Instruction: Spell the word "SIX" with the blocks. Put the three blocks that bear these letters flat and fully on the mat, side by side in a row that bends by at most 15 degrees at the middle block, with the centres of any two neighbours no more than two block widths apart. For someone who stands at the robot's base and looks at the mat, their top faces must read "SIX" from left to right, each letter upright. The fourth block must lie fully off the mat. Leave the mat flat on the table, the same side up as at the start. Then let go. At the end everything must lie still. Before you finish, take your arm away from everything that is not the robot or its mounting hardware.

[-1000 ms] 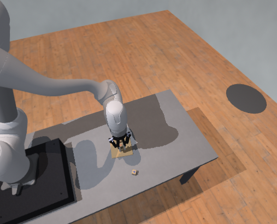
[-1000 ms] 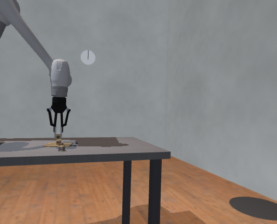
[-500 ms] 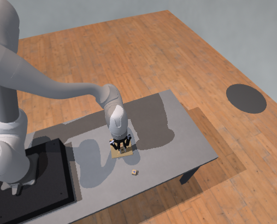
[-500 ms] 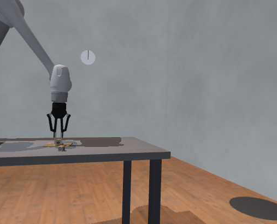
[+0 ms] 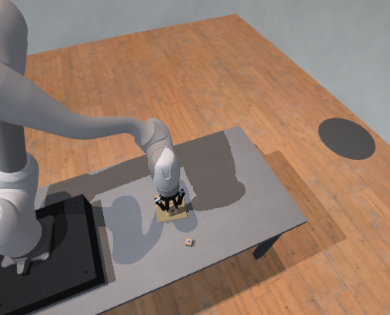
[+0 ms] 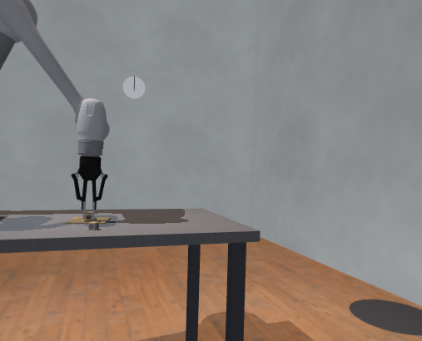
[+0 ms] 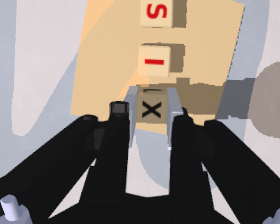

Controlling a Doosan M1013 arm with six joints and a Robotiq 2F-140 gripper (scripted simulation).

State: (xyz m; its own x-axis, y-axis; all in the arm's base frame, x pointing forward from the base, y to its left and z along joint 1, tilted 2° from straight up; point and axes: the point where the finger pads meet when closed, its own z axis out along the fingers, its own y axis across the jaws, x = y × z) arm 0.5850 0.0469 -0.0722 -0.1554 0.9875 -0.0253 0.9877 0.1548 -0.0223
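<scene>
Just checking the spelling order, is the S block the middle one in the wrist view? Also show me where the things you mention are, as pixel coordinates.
No, the I block (image 7: 154,70) sits between the S block (image 7: 156,21) and the X block (image 7: 159,119).
</scene>
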